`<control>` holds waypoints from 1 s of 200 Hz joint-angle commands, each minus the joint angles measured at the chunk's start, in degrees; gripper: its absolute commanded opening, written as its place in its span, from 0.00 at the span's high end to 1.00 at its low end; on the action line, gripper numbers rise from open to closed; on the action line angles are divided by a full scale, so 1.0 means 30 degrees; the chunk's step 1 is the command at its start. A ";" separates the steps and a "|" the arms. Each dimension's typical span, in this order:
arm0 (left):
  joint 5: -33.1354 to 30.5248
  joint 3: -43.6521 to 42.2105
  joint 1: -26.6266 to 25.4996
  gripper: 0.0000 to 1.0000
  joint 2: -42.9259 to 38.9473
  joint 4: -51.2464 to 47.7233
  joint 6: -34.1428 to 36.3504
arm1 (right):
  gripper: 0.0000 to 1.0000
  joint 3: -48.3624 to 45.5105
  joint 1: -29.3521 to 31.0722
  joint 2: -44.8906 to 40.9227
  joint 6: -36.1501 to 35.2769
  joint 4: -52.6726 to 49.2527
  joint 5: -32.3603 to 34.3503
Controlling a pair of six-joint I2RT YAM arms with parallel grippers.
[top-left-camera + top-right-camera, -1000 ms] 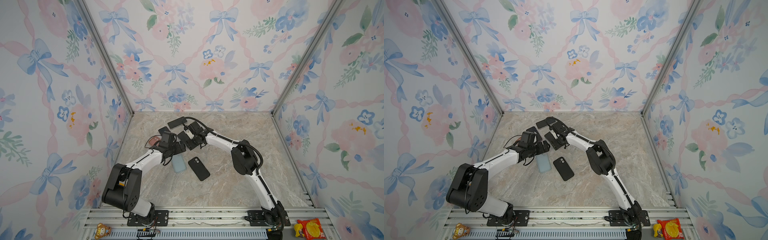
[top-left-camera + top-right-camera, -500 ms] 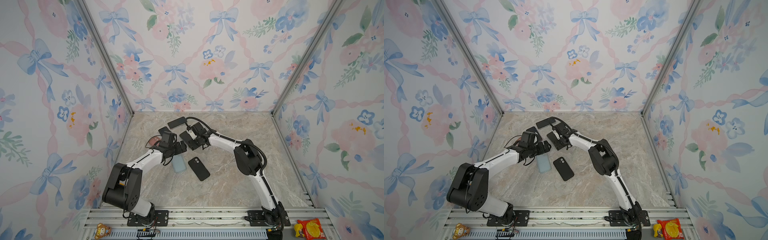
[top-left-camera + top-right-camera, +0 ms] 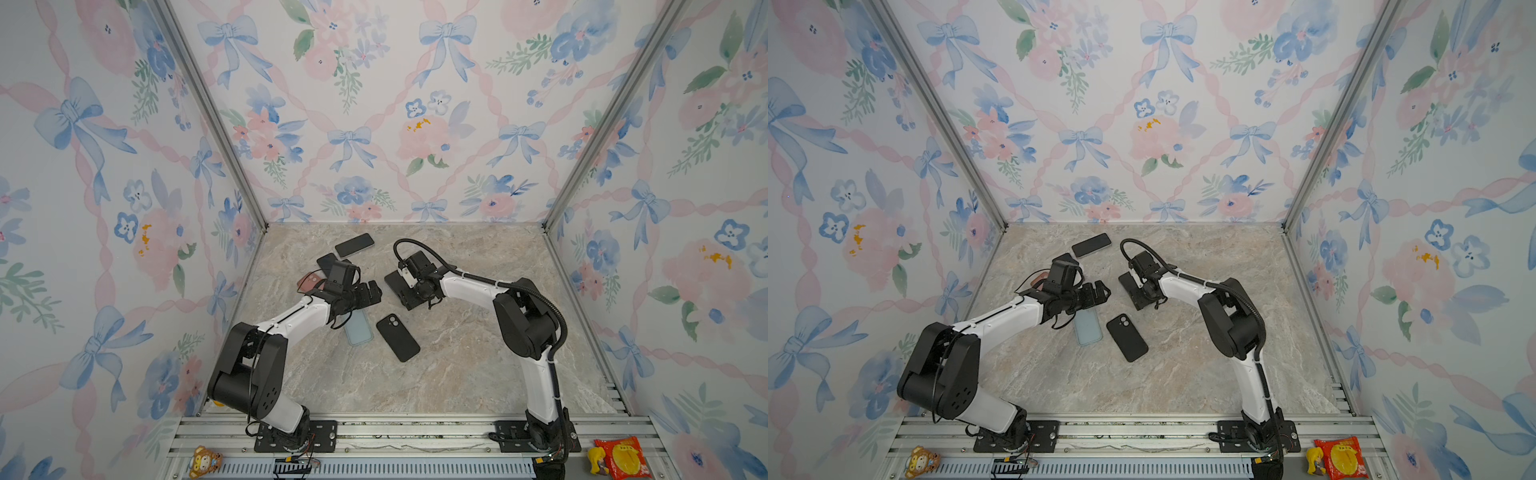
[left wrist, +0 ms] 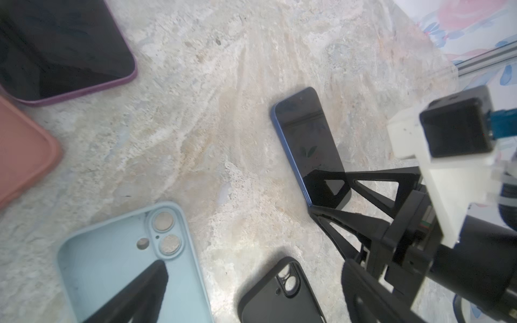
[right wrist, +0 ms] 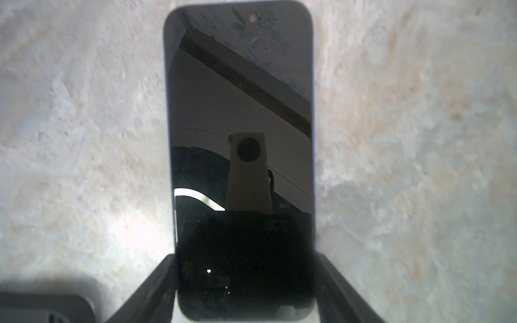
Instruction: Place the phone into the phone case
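A blue-edged phone [image 5: 240, 139], screen up, lies low over the marble floor near the middle in both top views [image 3: 395, 283] [image 3: 1128, 282]. My right gripper [image 5: 244, 260] is shut on its short end, one finger against each long side [image 4: 321, 190]. An empty light blue case [image 3: 358, 330] [image 4: 112, 251] and an empty black case [image 3: 398, 337] [image 4: 279, 302] lie in front of it, open side up. My left gripper [image 3: 370, 293] [image 4: 254, 268] hangs open just above those two cases, holding nothing.
A dark phone [image 3: 354, 245] lies near the back wall. A phone in a purple case [image 4: 56, 42] and a pink case [image 4: 22, 151] lie beside the left arm. The enclosure's flowered walls and metal posts [image 3: 208, 112] close in three sides.
The right gripper has narrowed onto the phone and shifted to the right with it, away from the left gripper. The left arm has hardly moved.
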 commanded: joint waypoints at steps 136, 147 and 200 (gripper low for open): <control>-0.0067 -0.0354 -0.2199 0.02 -0.1350 -0.0190 -0.0397 | 0.37 -1.0407 0.2065 -0.9661 0.2574 -0.1736 0.1793; -0.0067 -0.0354 -0.2237 0.02 -0.1433 -0.0182 -0.0296 | 0.37 -1.0937 0.2293 -0.9933 0.2924 -0.1965 0.1882; 0.0179 -0.0270 -0.2443 0.02 -0.1323 -0.0188 -0.0109 | 0.37 -1.2766 0.3386 -1.1301 0.4799 -0.1708 0.2237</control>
